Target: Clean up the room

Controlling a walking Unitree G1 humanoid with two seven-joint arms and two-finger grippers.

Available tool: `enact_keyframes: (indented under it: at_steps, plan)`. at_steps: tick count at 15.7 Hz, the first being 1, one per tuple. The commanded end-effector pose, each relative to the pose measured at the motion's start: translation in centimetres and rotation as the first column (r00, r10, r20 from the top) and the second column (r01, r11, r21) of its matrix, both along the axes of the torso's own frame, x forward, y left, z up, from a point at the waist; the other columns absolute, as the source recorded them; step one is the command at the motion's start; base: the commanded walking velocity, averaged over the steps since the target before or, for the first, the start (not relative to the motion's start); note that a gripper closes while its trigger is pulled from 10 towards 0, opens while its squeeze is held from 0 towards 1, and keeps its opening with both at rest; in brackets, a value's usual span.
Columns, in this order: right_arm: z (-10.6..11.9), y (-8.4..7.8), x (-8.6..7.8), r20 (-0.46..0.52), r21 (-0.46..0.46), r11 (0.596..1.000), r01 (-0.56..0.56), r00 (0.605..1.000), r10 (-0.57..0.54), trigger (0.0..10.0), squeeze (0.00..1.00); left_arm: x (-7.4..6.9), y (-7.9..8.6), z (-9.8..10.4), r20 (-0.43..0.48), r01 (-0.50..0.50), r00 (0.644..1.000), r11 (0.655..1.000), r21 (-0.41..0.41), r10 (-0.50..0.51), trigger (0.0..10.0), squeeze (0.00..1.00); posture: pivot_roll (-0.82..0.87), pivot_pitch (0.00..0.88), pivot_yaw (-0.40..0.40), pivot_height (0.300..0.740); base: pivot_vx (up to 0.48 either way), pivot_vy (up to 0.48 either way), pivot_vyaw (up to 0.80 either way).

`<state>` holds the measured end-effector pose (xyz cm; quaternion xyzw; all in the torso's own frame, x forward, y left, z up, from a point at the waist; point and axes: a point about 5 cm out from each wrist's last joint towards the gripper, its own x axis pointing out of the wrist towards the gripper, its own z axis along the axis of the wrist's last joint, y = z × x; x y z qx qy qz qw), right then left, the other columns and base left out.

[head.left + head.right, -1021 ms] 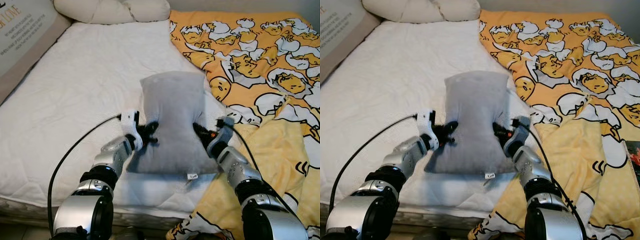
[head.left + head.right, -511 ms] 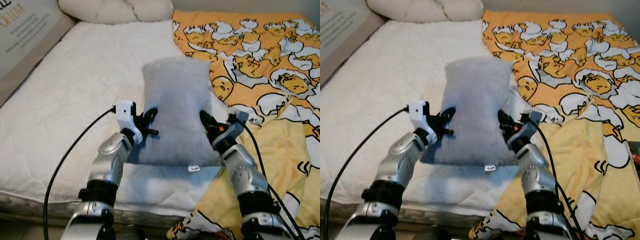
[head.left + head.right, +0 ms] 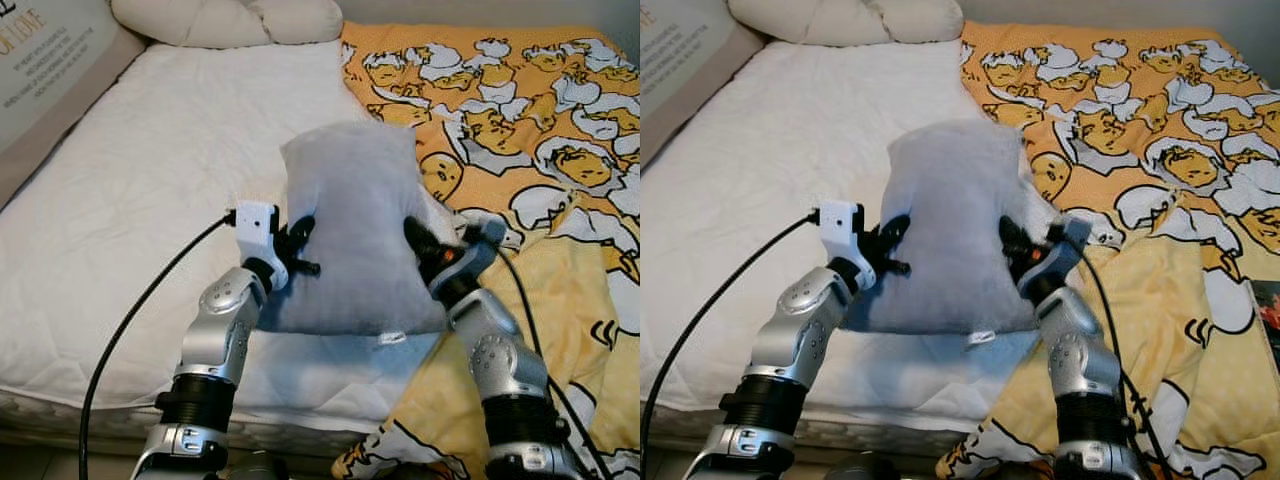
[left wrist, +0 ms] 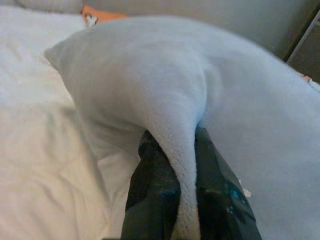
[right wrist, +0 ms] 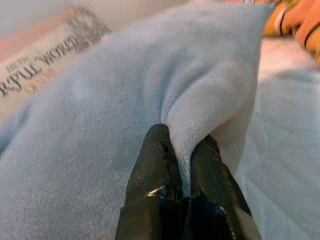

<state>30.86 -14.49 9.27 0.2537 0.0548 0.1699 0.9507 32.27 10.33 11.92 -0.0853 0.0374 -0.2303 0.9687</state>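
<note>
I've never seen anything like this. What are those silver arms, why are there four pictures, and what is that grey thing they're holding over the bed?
The silver arms belong to a humanoid robot tidying a room. Two pictures come from cameras in its head, looking down at the bed in front of it. The other two come from small cameras on its wrists, looking along each gripper's two black fingers.

Just above the bed's white cover hangs a grey pillow. The left gripper pinches the pillow's left edge, and the right gripper pinches its right edge. In both wrist pictures a fold of the grey fabric is squeezed between the fingers.

To the right lies an orange blanket with cartoon prints, and a cream pillow rests at the head of the bed.
</note>
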Motion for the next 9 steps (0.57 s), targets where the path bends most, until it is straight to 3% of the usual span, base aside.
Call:
enact_keyframes:
  at_steps: [1,3,9]
  plan:
    - [0.82,0.77,0.17,0.026,-0.033,0.999,-0.024,0.999,0.025,10.0,0.00,0.03,0.04,0.94,0.049,-0.010,0.999,1.000,0.023,0.009,10.0,0.00,0.02,0.000,0.033,0.740,0.000,0.000,0.00]
    - [0.49,0.96,-0.13,0.003,-0.060,0.998,-0.015,1.000,0.016,10.0,0.00,0.07,0.31,0.59,0.023,-0.040,0.999,0.999,0.022,0.040,10.0,0.00,0.01,0.000,0.046,0.740,0.000,0.247,0.00]
    - [1.19,0.62,-0.34,0.010,-0.023,1.000,0.011,1.000,-0.011,10.0,0.00,0.19,0.17,0.43,0.008,-0.043,0.999,0.996,0.075,0.043,10.0,0.00,0.02,0.000,0.058,0.740,0.000,0.313,0.00]
